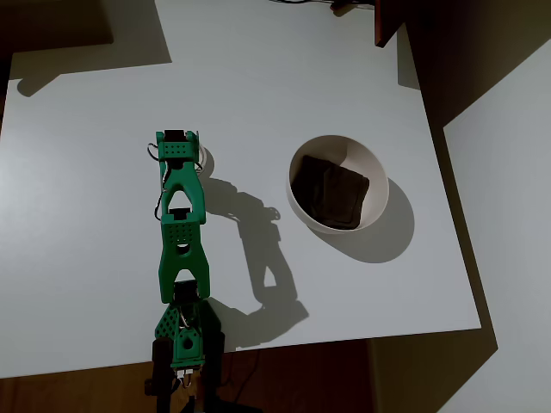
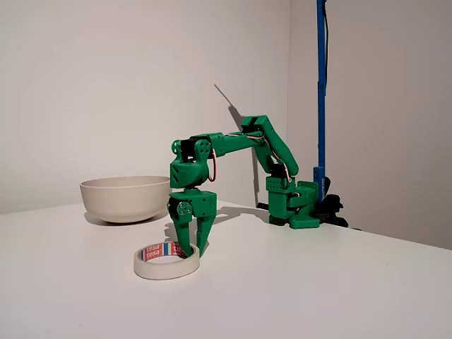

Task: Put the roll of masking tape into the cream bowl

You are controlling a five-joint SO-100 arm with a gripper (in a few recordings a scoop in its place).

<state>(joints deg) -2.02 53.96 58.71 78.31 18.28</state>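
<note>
a white table (image 2: 339, 282) carries the green arm (image 2: 233, 141) and the cream bowl (image 2: 123, 198) – a dark folded cloth (image 1: 329, 194) lies inside it. the roll of masking tape (image 2: 167, 261) lies flat on the table, well apart from the bowl. the fingers (image 2: 203, 229) point down, closed on the roll's far rim – clenched, not released.

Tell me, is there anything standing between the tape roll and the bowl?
Nothing visible does. In the fixed view the white table lies bare between the roll of masking tape and the cream bowl; the gripper is at the roll.

red-and-blue print inside roll of masking tape (image 2: 167, 262), reading "tesa"
</note>
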